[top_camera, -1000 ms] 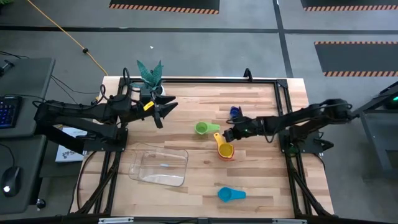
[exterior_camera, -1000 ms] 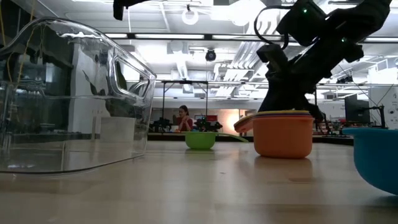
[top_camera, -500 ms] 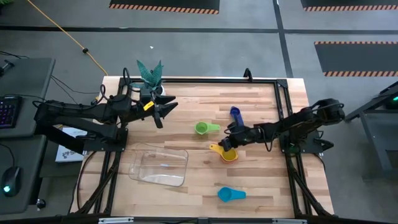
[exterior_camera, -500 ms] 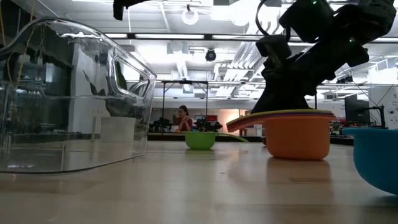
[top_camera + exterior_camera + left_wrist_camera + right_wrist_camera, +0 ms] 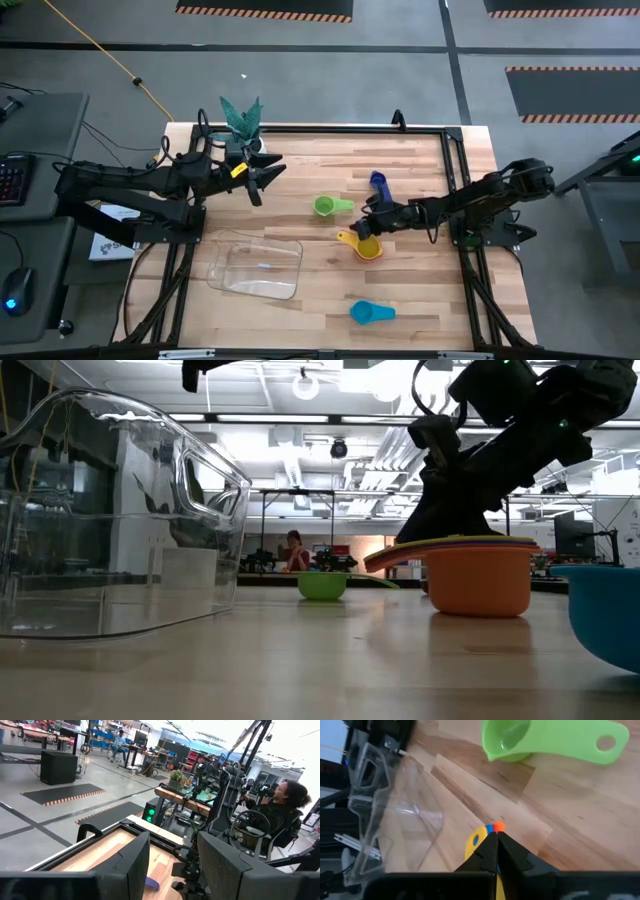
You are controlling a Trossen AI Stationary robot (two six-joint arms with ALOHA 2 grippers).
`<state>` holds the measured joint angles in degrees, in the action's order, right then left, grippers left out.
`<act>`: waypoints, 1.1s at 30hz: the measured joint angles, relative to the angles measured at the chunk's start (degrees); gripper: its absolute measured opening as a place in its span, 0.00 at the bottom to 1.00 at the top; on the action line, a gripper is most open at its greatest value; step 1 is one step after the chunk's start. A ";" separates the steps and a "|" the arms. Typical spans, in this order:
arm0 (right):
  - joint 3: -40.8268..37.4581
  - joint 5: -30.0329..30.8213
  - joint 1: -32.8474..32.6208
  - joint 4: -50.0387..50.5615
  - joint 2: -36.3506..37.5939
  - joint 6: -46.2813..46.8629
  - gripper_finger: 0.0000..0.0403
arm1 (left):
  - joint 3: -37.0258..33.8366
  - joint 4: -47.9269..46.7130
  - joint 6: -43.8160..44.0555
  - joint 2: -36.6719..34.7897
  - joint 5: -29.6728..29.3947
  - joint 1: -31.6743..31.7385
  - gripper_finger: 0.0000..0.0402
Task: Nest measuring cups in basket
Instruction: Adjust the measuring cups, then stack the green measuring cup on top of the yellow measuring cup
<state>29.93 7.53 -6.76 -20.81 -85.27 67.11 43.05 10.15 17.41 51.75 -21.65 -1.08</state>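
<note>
High view: stacked cups' (image 5: 366, 247) handles leftward

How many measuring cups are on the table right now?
5 visible: green cup mid-table, dark blue cup beyond it, light blue cup near the front, and yellow cup nested in orange cup. More may be hidden inside that stack.

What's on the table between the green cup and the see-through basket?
Nothing. In the high view, only bare wood lies between the green measuring cup and the clear basket. The right wrist view shows the same bare stretch.
</note>
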 joint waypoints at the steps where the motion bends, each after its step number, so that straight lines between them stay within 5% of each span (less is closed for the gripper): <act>1: 0.00 0.08 0.00 -0.30 0.00 0.02 0.00 | 0.00 0.00 0.00 0.00 0.00 0.00 0.39; 20: 0.18 8.84 0.00 -0.17 -2.00 3.62 0.00 | 0.00 0.09 0.32 0.00 0.00 0.00 0.39; 33: 13.25 6.01 0.67 11.28 -13.96 -0.58 0.00 | 0.04 0.31 0.37 0.00 0.01 -0.01 0.39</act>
<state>43.18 13.54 -6.09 -9.53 -99.24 66.53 43.09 10.46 17.78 51.74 -21.64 -1.09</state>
